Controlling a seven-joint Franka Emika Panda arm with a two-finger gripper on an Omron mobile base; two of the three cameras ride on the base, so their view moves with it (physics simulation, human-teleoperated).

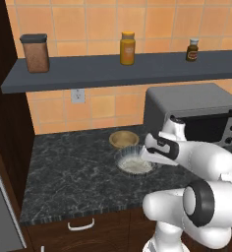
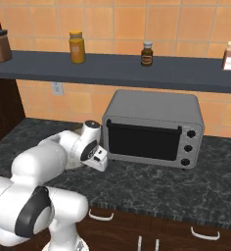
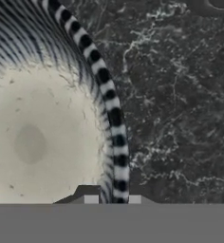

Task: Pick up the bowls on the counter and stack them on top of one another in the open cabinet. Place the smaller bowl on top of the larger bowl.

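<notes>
Black marble-like stone with fine grey veins forms the tabletop, which sits over dark brown lower cabinets with white handles. An orange tiled wall rises behind it and carries a long slate-grey shelf. On the shelf stand a brown canister, an amber jar, a small dark bottle and, in the right base view, a pale bottle at the far right.

A grey toaster oven stands on the tabletop against the wall, to the right of the bowls in the left base view. The white arm reaches from the base toward the bowls.

The larger bowl, with its dark striped outside and whitish speckled inside, rests on the tabletop in front of the toaster oven's left end. The smaller bowl, tan and plain, rests on the tabletop just behind it, nearer the wall, close to but apart from it.

The end effector is at the larger bowl's right rim. In the hand view, its two fingertips stand on either side of the striped rim, one inside the bowl and one outside, and the end effector is clenched on the larger bowl's wall.
</notes>
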